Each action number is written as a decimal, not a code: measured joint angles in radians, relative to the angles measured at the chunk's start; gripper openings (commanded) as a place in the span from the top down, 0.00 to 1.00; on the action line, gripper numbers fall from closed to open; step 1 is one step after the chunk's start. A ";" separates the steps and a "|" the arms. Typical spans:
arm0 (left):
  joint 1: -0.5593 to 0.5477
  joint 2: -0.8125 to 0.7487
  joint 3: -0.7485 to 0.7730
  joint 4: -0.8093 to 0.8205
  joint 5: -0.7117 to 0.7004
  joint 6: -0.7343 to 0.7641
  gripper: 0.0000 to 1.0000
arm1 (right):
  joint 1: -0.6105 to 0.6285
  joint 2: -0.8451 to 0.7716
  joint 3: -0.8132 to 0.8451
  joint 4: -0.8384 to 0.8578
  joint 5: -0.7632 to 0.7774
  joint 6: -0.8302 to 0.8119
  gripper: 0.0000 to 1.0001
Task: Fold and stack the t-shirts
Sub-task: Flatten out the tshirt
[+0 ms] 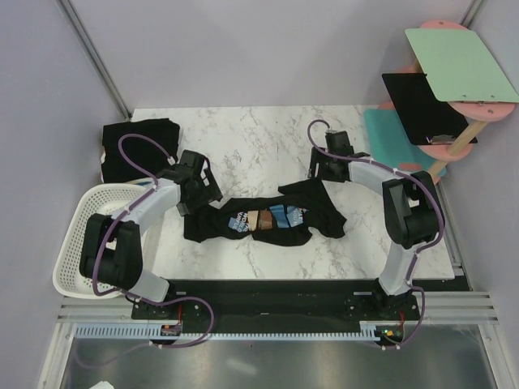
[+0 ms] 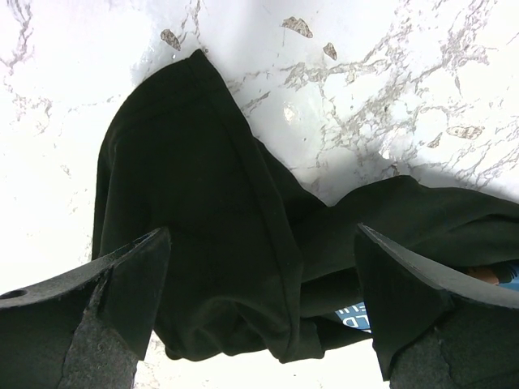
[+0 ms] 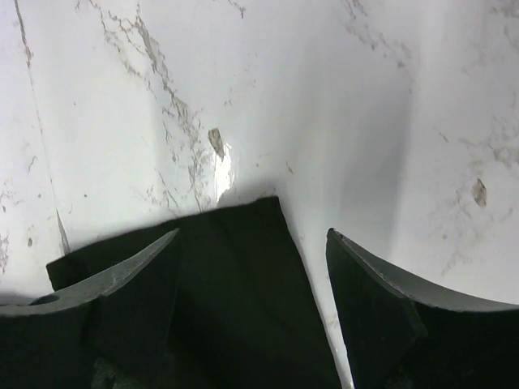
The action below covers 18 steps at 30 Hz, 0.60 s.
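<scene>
Both jaws gape empty: left gripper (image 2: 263,239) over the frame-left end of the printed t-shirt (image 1: 261,220), right gripper (image 3: 253,237) over its upper-right corner, poised, I judge, to spread it flat.

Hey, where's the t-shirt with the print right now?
In the top view the printed t-shirt lies bunched at the middle of the marble table, between the left arm and the right arm.
</scene>
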 measured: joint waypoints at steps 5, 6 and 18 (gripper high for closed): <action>0.000 0.000 0.000 0.003 0.000 0.005 0.00 | -0.007 0.063 0.022 0.034 -0.040 -0.003 0.28; 0.000 0.000 0.000 0.003 0.000 0.006 0.00 | -0.006 0.063 0.028 0.039 -0.046 -0.002 0.28; 0.000 0.000 0.000 0.006 -0.001 0.013 0.00 | 0.005 0.090 0.051 0.024 -0.061 -0.017 0.65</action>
